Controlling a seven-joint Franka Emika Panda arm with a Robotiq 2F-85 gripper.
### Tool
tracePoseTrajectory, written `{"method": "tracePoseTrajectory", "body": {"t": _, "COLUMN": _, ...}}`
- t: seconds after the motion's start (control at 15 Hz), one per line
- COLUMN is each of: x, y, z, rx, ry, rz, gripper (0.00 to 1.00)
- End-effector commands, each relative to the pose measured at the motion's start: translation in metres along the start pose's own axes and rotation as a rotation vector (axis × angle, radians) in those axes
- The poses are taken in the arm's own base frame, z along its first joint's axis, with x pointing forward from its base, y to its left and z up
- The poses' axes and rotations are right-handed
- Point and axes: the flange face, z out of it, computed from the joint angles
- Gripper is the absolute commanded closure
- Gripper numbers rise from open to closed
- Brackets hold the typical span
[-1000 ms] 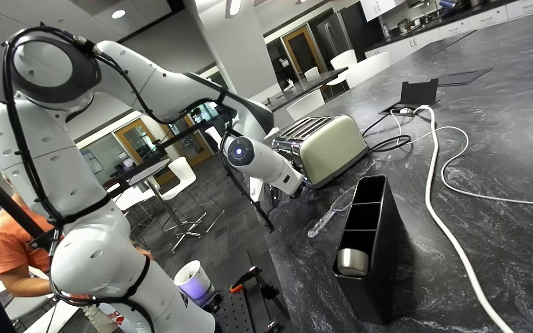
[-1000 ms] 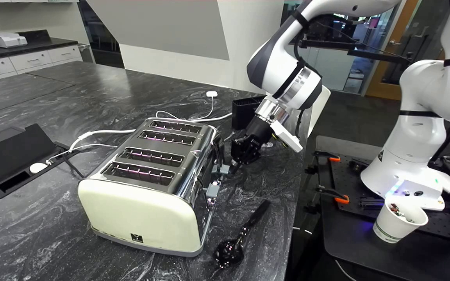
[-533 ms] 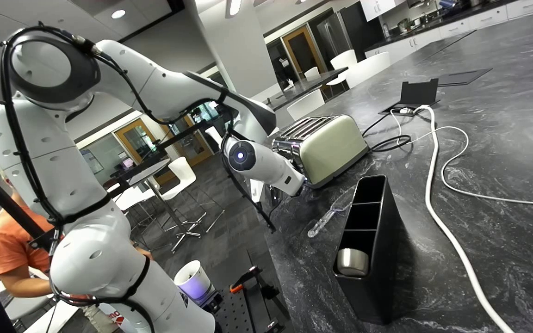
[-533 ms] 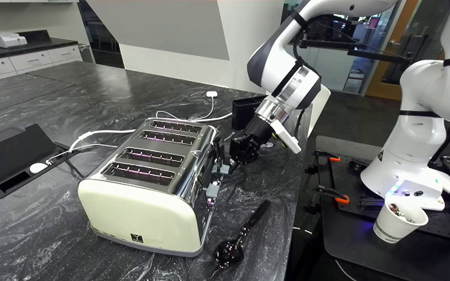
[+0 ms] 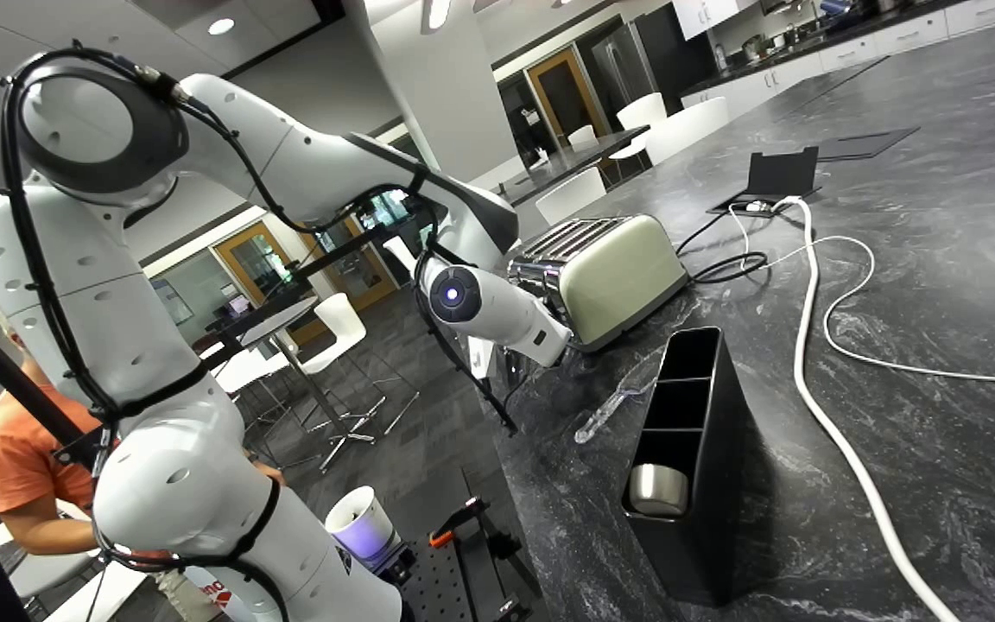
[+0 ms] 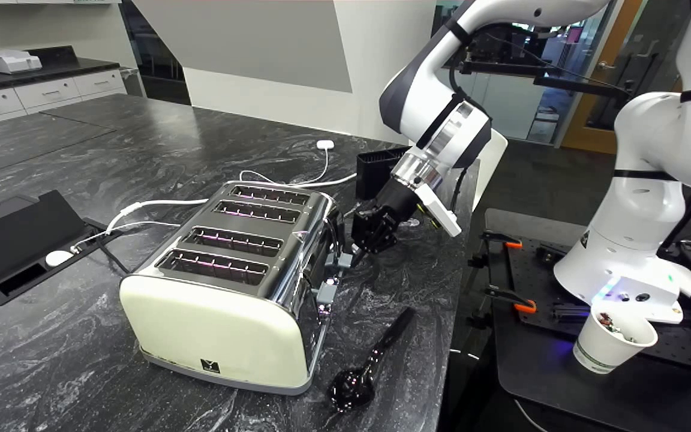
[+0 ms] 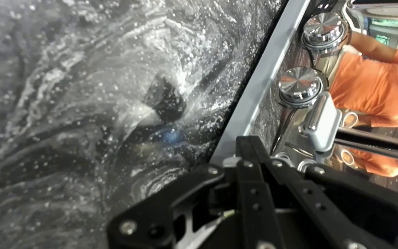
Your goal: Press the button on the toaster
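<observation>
Near one edge of the marbled surface stands a black three-compartment box, a steel-coloured cylinder in its end compartment. A clear utensil lies between box and edge. By the same edge lies a black ladle. A white cable runs from a raised black flap farther in. Past the edge are a white cup and a person in orange.

The dark, white-veined desk carries the cream toaster standing upright, a black round-headed utensil lying near the toaster's lever side, an upright black compartmented box, a clear utensil lying between that box and the toaster, and white cables.
</observation>
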Motion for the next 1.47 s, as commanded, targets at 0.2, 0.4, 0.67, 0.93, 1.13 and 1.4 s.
{"method": "tracePoseTrajectory", "body": {"t": 0.2, "x": 0.0043, "y": -0.0036, "z": 0.0027, "rx": 0.056, "ry": -0.012, "rz": -0.009, "gripper": 1.0}}
{"method": "tracePoseTrajectory", "body": {"t": 0.4, "x": 0.0049, "y": -0.0047, "z": 0.0049, "rx": 0.055, "ry": -0.013, "rz": -0.008, "gripper": 1.0}}
{"method": "tracePoseTrajectory", "body": {"t": 0.67, "x": 0.0069, "y": -0.0051, "z": 0.0062, "rx": 0.042, "ry": -0.005, "rz": -0.005, "gripper": 1.0}}
{"method": "tracePoseTrajectory", "body": {"t": 0.93, "x": 0.008, "y": -0.0053, "z": 0.0074, "rx": 0.035, "ry": 0.0, "rz": -0.005, "gripper": 1.0}}
{"method": "tracePoseTrajectory", "body": {"t": 1.13, "x": 0.009, "y": -0.0053, "z": 0.0076, "rx": 0.036, "ry": 0.004, "rz": -0.007, "gripper": 1.0}}
{"method": "tracePoseTrajectory", "body": {"t": 1.4, "x": 0.0115, "y": -0.006, "z": 0.0084, "rx": 0.04, "ry": 0.026, "rz": -0.036, "gripper": 1.0}}
